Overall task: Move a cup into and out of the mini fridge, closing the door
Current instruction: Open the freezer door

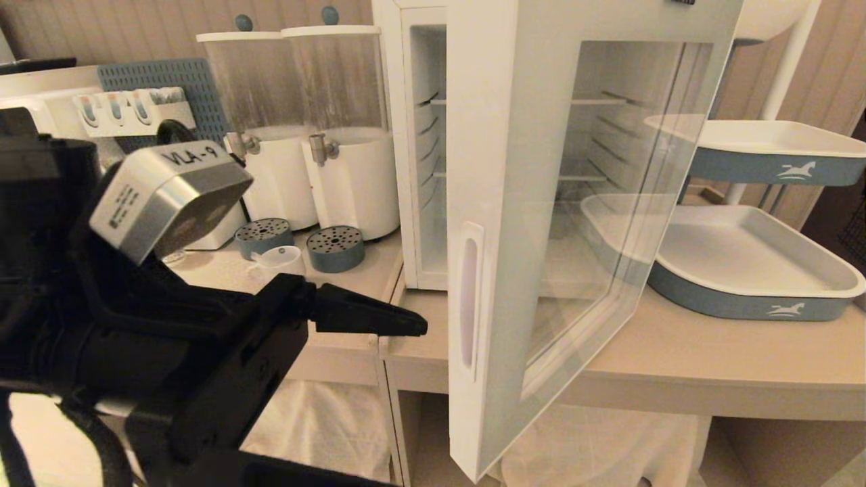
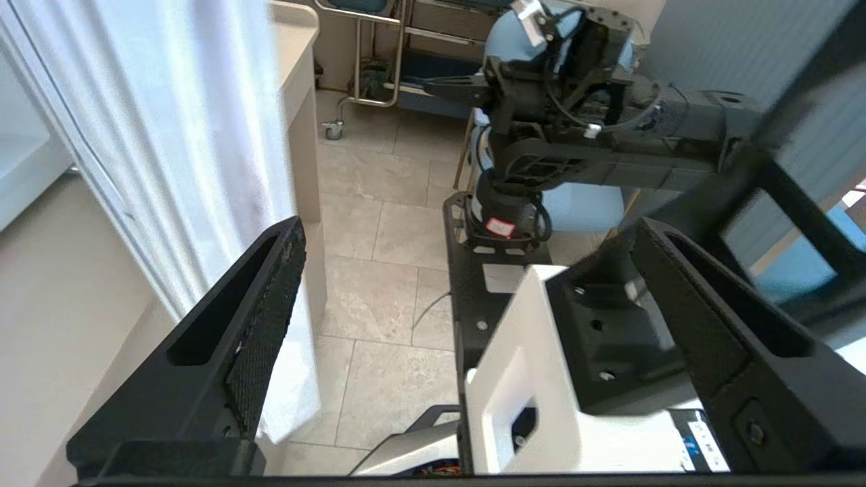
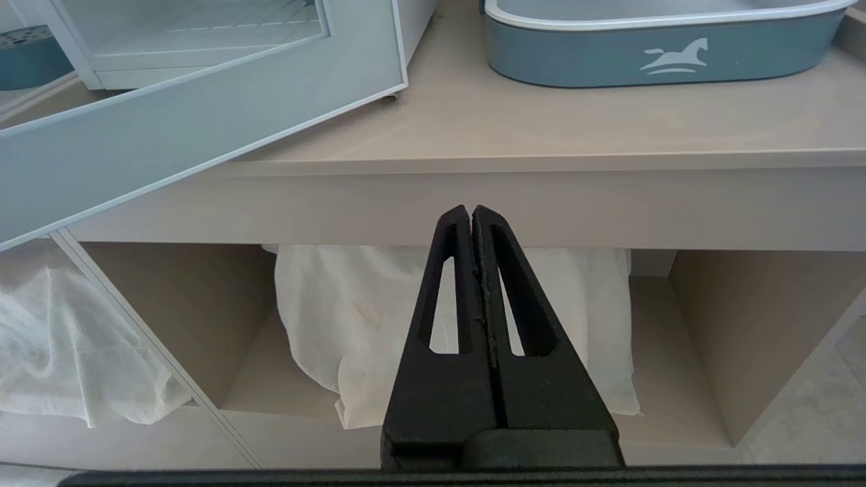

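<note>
The cup (image 1: 276, 259) sits on the counter (image 1: 676, 352) beside the two white dispensers (image 1: 352, 182), just beyond the left gripper (image 1: 379, 318), which holds nothing, its fingers spread wide apart. Just to that gripper's right, the door (image 1: 514, 203) of the mini fridge (image 1: 419, 135) hangs wide open, its edge close by but not touched. Right of the fridge lie blue-sided trays (image 1: 744, 264). The right gripper (image 3: 472, 223) is parked low before the counter's edge, fingers pressed together, white cloth (image 3: 352, 325) behind it.
</note>
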Controlling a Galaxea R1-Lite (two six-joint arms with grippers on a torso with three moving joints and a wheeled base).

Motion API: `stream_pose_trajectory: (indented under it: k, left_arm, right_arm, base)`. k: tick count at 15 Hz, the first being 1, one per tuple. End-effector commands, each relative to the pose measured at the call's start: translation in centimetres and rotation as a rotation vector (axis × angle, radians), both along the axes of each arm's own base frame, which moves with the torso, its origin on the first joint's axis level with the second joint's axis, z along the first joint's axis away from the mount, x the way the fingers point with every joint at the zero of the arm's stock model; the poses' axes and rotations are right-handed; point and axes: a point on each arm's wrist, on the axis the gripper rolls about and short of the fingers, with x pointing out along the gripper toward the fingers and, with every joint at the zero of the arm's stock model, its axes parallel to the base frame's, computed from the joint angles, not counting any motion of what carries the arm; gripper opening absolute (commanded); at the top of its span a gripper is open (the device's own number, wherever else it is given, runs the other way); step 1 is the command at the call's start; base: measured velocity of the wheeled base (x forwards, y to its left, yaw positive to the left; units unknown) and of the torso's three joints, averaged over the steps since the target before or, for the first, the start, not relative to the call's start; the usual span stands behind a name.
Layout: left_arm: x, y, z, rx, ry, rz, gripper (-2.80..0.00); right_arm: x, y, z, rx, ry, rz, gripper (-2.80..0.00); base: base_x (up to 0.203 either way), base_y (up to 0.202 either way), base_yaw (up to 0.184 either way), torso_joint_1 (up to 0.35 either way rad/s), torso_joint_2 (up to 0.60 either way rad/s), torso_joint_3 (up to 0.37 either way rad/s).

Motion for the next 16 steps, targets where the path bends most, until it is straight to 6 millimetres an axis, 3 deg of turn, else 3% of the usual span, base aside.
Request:
stream_pose_trajectory:
  k: [1, 5, 12, 16]
  left_arm:
    - [1.0, -0.8, -0.6, 0.016, 0.026, -0.011, 0.0]
    - [1.9, -1.6, -0.7, 0.02, 0.027, -0.011, 0.0]
    - [2.5, -0.5, -1.0, 0.025, 0.004, 0.037, 0.0]
    - [4.0, -1.4, -1.5, 0.038, 0.023, 0.039, 0.0]
  right_arm:
    - [0.0, 0.0, 0.0, 0.0, 0.0, 0.0, -2.8]
    - [0.0, 0.0, 0.0, 0.0, 0.0, 0.0, -2.8]
    - [0.0, 0.0, 0.0, 0.0, 0.0, 0.0, -2.8]
    - [0.0, 0.0, 0.0, 0.0, 0.0, 0.0, -2.8]
  base:
    - [0.0, 0.0, 0.0, 0.0, 0.0, 0.0]
    - [0.0, 0.0, 0.0, 0.0, 0.0, 0.0]
    - [0.0, 0.0, 0.0, 0.0, 0.0, 0.0]
    - [0.0, 0.0, 0.0, 0.0, 0.0, 0.0]
